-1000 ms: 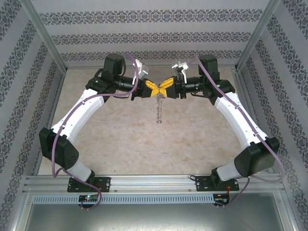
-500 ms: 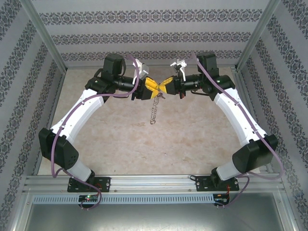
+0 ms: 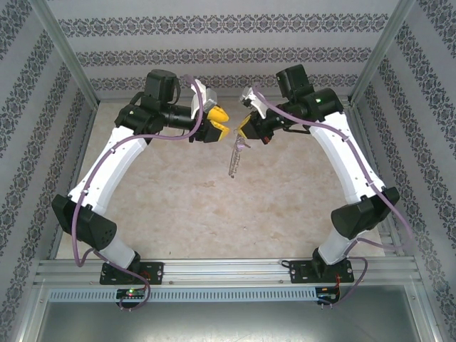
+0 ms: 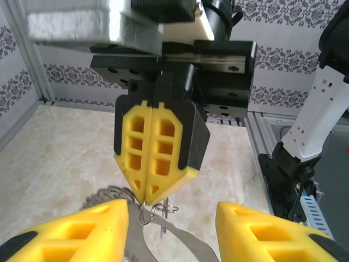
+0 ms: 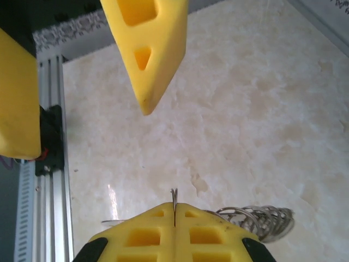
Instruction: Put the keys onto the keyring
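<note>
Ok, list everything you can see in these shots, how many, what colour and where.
keyring: one, silvery grey, hanging above the middle of the table, pinched by the right gripper
small loops: many, silvery, bunched on the keyring below the grip
table: one, beige marbled, under both arms
walls: three, white with dark patterned bands, at the back and both sides
frame rails: several, silver metal, along the near edge and up the corners
arms: two, white and black, bolted at the near edge and reaching toward each other at the back
left gripper: one, yellow fingers, open, facing the right gripper
right gripper: one, yellow fingers, shut on the keyring
</note>
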{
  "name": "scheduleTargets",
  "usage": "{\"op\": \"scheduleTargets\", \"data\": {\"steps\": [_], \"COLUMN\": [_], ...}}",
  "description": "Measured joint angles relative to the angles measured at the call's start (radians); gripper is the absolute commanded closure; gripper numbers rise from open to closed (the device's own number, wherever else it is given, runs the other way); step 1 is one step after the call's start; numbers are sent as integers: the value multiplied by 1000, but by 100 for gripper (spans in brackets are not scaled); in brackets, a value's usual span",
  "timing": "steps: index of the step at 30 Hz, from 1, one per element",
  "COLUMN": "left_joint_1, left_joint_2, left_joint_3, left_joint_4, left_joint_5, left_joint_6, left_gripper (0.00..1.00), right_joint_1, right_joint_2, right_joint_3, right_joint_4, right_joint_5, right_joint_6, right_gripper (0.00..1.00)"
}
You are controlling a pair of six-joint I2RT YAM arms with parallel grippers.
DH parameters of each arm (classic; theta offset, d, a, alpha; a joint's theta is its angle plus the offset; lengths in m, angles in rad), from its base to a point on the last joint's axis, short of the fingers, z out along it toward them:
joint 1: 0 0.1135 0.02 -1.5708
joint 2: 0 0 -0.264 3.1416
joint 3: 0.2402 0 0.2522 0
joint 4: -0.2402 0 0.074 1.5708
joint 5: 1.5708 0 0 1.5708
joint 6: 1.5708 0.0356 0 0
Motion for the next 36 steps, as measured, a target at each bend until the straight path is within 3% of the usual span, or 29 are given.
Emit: {"op": "scheduleTargets", "data": {"steps": [10, 36], "left_joint_1": [0, 0], "left_joint_2": [50, 90], "left_joint_3": [18, 6], "left_joint_4": [-122, -135], "left_joint_5": [-3, 119], "left_joint_6": [73, 79], "left_gripper": [64, 70], "right_joint_1": [55, 90], "right_joint_2": [95, 122], "right_joint_3": [185, 272], "right_joint_4": [-199, -253], "right_joint_5": [131, 130], "right_joint_6": [-81, -112], "right_gripper": [100, 100]}}
